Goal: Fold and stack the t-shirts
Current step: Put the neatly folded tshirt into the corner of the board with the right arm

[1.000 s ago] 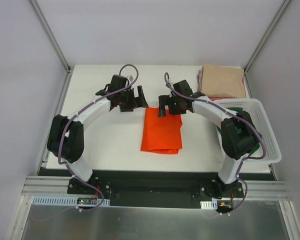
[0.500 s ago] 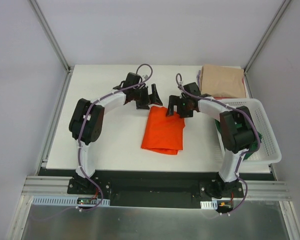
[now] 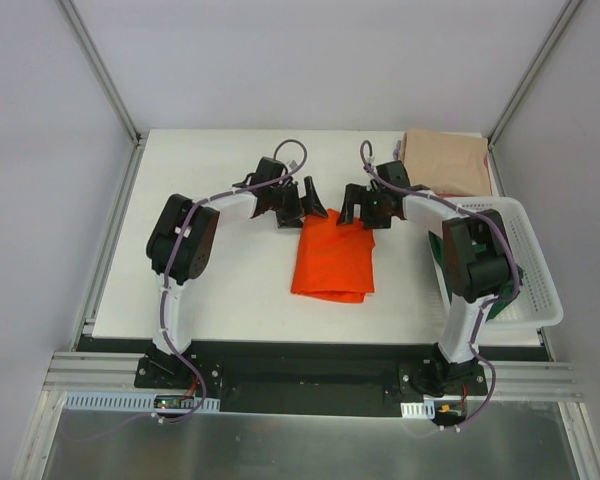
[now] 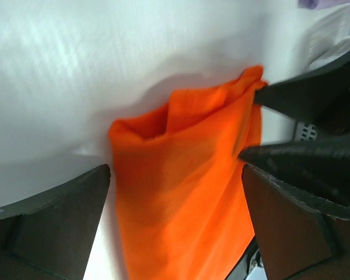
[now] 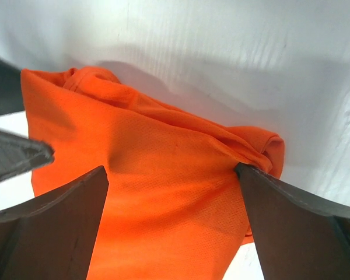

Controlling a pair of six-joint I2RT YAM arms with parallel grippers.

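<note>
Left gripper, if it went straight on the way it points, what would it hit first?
Probably the orange shirt, whose bunched edge lies straight ahead between the left gripper's open jaws, though depth is unclear.

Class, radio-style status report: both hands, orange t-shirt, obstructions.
Left hand open, right hand open, both over far edge of orange t-shirt. Shirt folded on table. Nothing blocking; basket off right.

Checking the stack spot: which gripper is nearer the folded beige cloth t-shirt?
Right. The right gripper hangs just left of the folded beige cloth t-shirt; the left gripper is farther left.
</note>
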